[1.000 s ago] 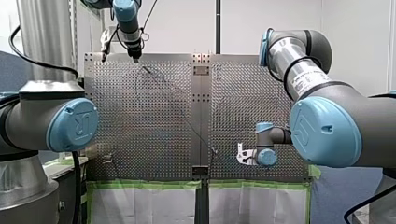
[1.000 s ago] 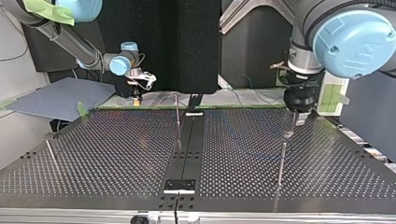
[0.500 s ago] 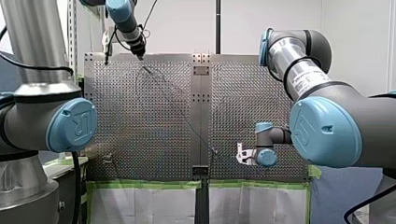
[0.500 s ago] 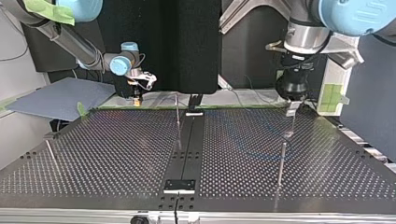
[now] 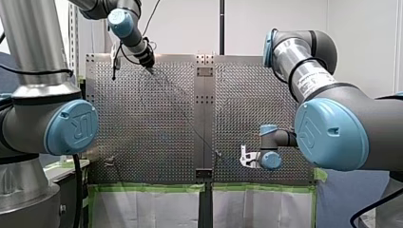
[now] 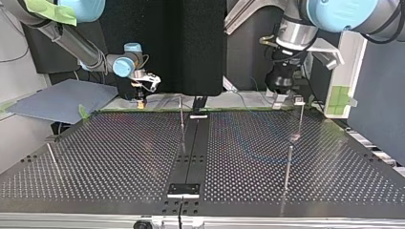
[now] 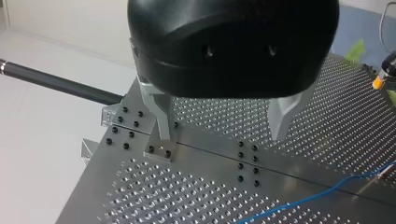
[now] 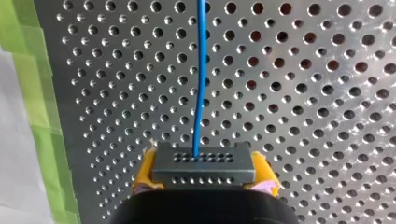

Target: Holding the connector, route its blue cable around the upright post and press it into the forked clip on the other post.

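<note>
Frankly, the likeliest trouble starts at my right gripper [image 8: 204,181]. If the blue cable [image 8: 201,70] pulls tight, it could twist the connector [image 8: 204,165] between the yellow pads [image 8: 144,173] or lift the run off its posts. Those pads are clamped on the connector's two ends, opened just to its width. The cable leaves the connector's face straight ahead over the perforated table [image 8: 303,93].

My left gripper [image 7: 222,135] is spread wide and carries nothing, and the cable lies untouched on the plate ahead of it. In the top view this gripper hangs just beside the forked clip [image 6: 299,100], so a careless move could knock that post's head. I cannot tell whether the cable sits in the fork. An upright post [image 6: 181,119] stands near the table's middle.
</note>
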Robot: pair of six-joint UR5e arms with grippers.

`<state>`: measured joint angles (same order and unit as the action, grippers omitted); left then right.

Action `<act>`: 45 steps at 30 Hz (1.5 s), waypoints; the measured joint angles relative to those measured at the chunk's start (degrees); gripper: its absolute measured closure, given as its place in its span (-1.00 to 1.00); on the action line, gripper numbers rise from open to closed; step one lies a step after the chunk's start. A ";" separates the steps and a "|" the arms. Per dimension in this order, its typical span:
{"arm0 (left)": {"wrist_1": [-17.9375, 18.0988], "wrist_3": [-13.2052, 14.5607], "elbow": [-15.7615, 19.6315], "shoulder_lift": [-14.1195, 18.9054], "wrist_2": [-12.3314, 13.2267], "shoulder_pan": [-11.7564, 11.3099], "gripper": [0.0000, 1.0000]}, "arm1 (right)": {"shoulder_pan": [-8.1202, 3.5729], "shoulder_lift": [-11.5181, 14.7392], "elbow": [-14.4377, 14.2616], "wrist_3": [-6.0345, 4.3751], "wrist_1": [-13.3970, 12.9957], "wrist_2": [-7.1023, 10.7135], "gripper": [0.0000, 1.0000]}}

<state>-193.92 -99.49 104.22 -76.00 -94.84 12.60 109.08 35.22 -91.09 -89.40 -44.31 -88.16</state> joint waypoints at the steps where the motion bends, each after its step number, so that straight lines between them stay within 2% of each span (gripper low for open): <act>1: 0.47 -0.34 0.50 -0.02 -0.38 0.12 -1.00 | 0.01 0.00 -0.01 0.00 0.00 0.00 1.00; 6: 3.21 -2.82 3.22 -0.27 -2.34 0.54 -1.00 | 0.03 0.01 -0.02 0.00 0.02 0.00 1.00; 11: 5.74 -4.58 5.76 -0.35 -2.66 0.73 -1.00 | 0.04 0.02 -0.02 0.05 0.16 0.00 1.00; 20: 10.30 -2.32 10.32 -0.45 -2.89 1.52 -1.00 | 0.04 0.01 0.00 0.09 0.26 0.00 1.00; 30: 15.51 -4.12 15.42 -0.49 -2.83 2.44 -1.00 | 0.04 0.01 0.01 0.09 0.27 0.01 1.00; 37: 18.86 -1.61 16.38 -0.70 -1.86 3.65 -1.00 | 0.03 0.02 -0.01 0.01 0.16 0.00 1.00; 45: 22.53 -2.21 16.41 -1.39 -0.28 5.15 -1.00 | 0.04 0.01 0.00 0.02 0.25 0.00 1.00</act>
<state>-171.40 -101.70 120.63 -77.38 -95.12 17.75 109.12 35.23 -91.08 -89.38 -44.05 -88.16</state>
